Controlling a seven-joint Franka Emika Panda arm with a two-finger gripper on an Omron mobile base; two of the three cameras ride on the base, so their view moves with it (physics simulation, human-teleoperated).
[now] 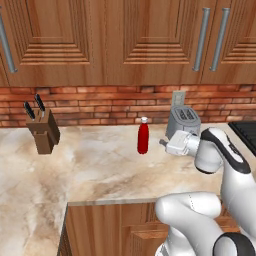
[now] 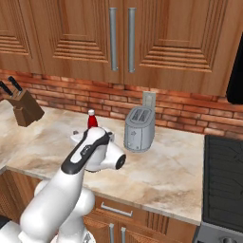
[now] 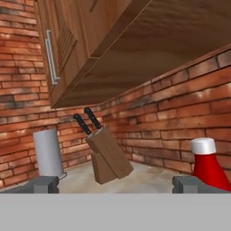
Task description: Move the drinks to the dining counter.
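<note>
A slim red bottle (image 1: pixel 143 137) with a white cap stands upright on the marbled worktop (image 1: pixel 95 167) in front of the brick wall. My gripper (image 1: pixel 162 143) hangs just to its right at about the bottle's mid height, pointing left, and does not touch it. In the hand view the gripper (image 3: pixel 117 185) is open, fingertips wide apart with nothing between them. There the red bottle (image 3: pixel 208 168) rises just behind the right fingertip (image 3: pixel 189 184). From the right base view my own arm covers most of the red bottle (image 2: pixel 92 120). The dining counter is out of view.
A silver toaster (image 1: pixel 183 120) (image 2: pixel 139 128) stands right of the bottle against the wall. A wooden knife block (image 1: pixel 44 132) (image 3: pixel 108 155) sits far left. A pale grey cylinder (image 3: pixel 47 153) stands in the corner. A black cooktop (image 2: pixel 223 175) lies at the right; cabinets hang overhead.
</note>
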